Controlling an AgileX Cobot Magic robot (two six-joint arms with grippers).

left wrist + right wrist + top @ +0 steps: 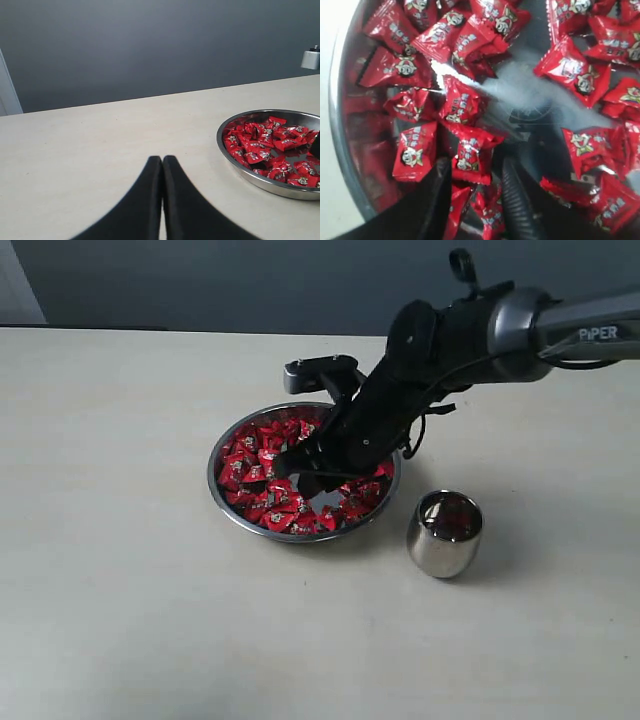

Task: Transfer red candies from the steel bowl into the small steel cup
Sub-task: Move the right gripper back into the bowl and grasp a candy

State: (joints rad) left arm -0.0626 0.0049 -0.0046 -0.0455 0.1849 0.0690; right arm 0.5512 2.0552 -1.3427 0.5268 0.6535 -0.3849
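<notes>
Candies (262, 455) in red wrappers lie too many to count, some dozens, all in the one steel bowl (214, 480), which stands near the middle of the pale table (120, 580). One small steel cup (445, 535) stands upright just beside the bowl, apart from it, on the right arm's side; a reddish glint shows inside it, but whether that is candy or reflection I cannot tell. Two grippers show. The right arm reaches in from the right edge of the exterior view, wrist bent down, with the right gripper (300, 468) still above the sweets in the bowl. In the right wrist view its jaws stand parted above one candy (470, 155), with a dark gap between the wrapper and one finger (515, 200), so nothing is pinched. A bare patch of mirror-like bottom (530, 95) lies just beyond that candy, and the sweets crowd thickest against the bowl's wall. The left gripper (162, 161) appears in its own wrist view only, its two black fingers pressed together with nothing between them, over bare tabletop, well apart from the bowl's rim (250, 175). Open table surrounds bowl and cup on every side.
</notes>
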